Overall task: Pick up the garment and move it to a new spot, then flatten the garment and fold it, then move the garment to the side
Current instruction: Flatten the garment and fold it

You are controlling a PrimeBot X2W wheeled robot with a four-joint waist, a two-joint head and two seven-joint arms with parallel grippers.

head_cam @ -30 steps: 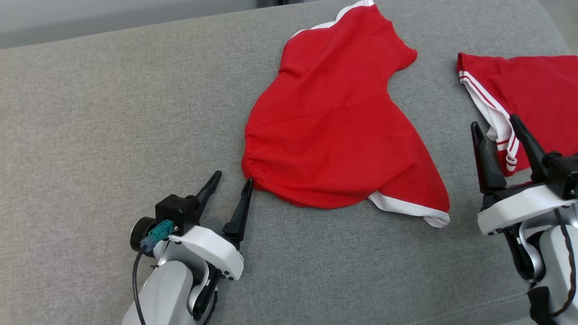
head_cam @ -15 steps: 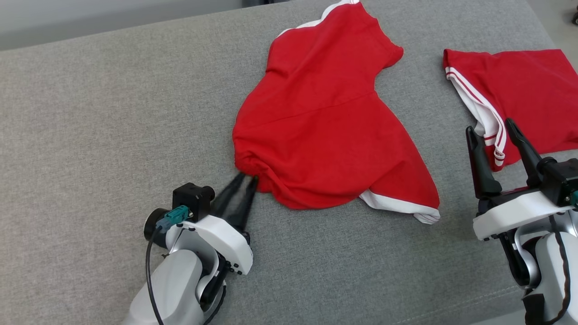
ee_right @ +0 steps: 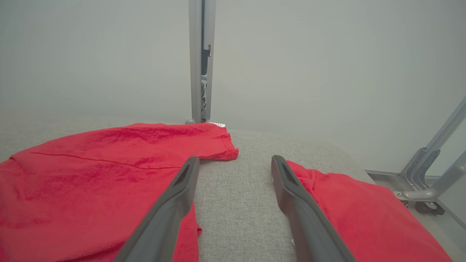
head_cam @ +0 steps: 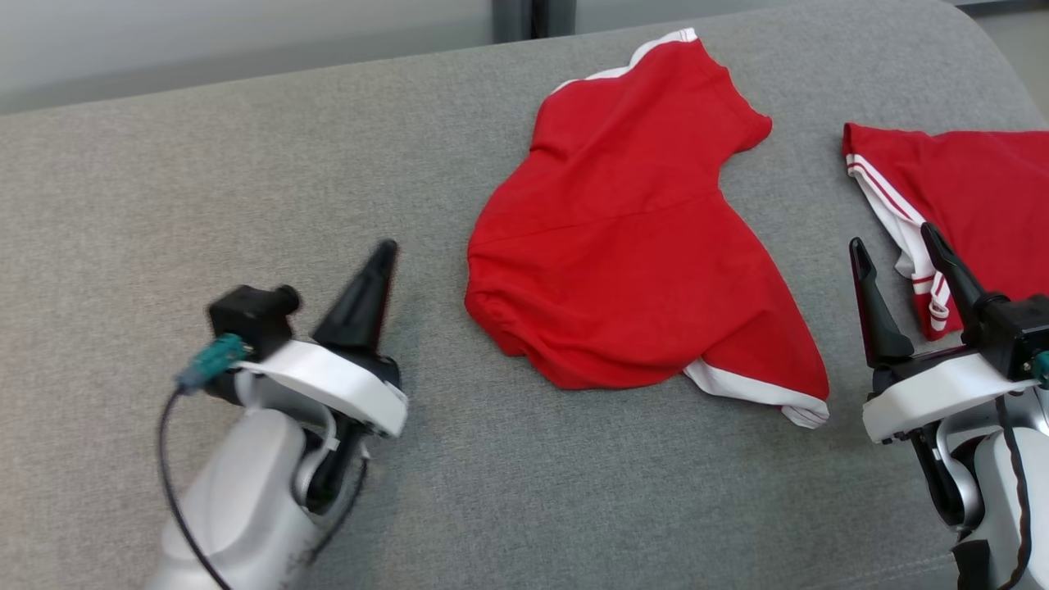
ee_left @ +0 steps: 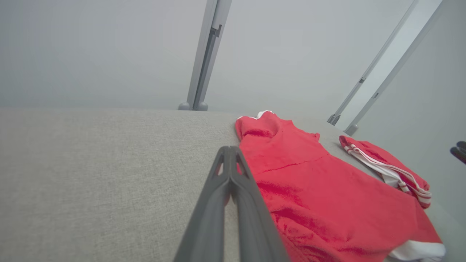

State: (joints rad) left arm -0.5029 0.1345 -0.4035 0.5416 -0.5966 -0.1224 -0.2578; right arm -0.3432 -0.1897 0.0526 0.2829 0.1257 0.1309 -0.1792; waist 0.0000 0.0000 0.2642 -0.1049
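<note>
We see the red garment (head_cam: 639, 262) lying rumpled mid-way along the grey cushion (head_cam: 205, 180), with nothing gripping it. Our left gripper (head_cam: 383, 248) is near its left edge without touching it, fingers pressed together and empty. Our right gripper (head_cam: 892, 235) is spread wide and empty, by the striped edge of a second red garment (head_cam: 967, 180).

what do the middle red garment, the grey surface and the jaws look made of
Garment: soft, thin knit, cotton-like and matte. It drapes and puckers at the edge, and has white trim.
Surface: coarse woven upholstery cloth, heathered grey and matte. The weave shows in the wrist views.
Jaws: dark, smooth, with a dull finish. Probably moulded plastic, though rubber cannot be ruled out.
</note>
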